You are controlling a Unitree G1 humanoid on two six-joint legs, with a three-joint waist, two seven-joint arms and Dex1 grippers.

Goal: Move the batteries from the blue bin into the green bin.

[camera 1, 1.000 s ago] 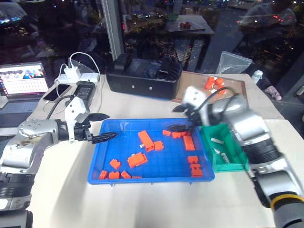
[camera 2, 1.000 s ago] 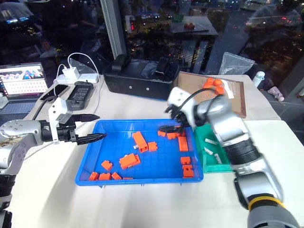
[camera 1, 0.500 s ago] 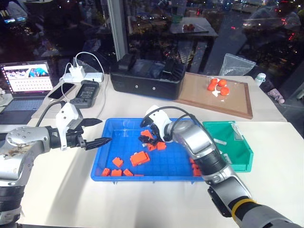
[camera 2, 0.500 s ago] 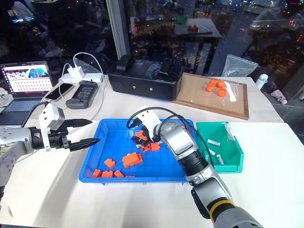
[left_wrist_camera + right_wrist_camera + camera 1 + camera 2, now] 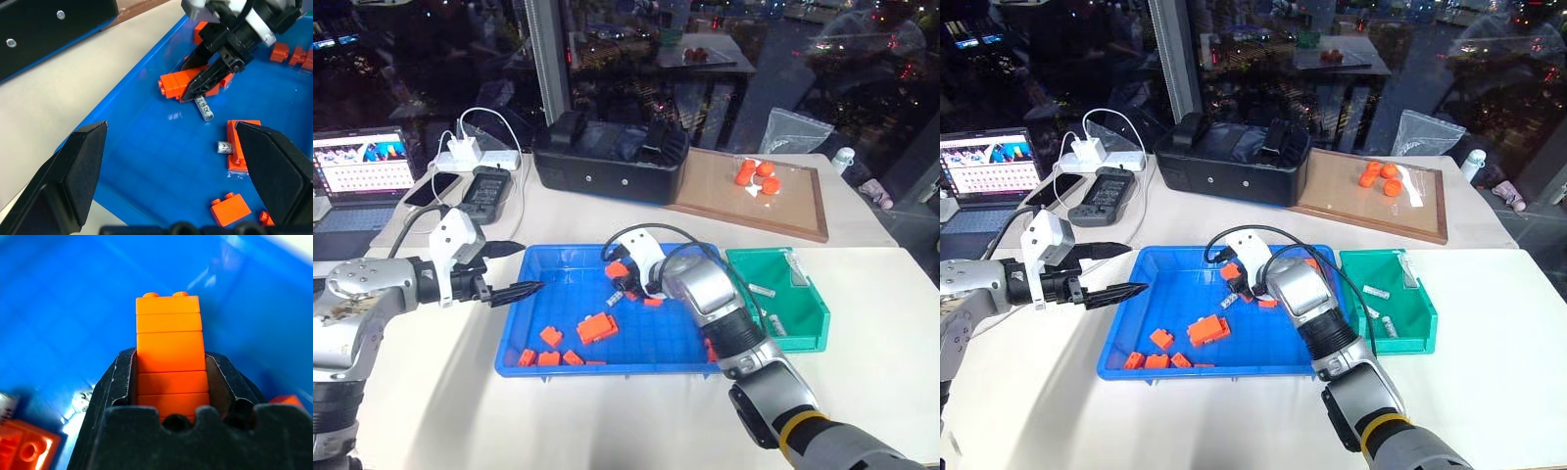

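While the batteries lying mid-floor in the blue bin look light, rigid and slippery, best pinched across the barrel, the right pincer is clamped on an orange block beside one, and the left pincer gapes near the left rim.

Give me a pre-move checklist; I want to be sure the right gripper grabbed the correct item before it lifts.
1. Right gripper holds a battery: not ok. An orange block sits between its fingers.
2. Batteries remain in the blue bin: ok. One battery lies right beside the gripper's tips and a second battery lies nearby.
3. Green bin has room: ok. It holds only a few small pieces.
4. Left gripper is out of the way: ok. It is open, at the blue bin's left edge.
5. Block lifted off the bin floor: cannot tell.
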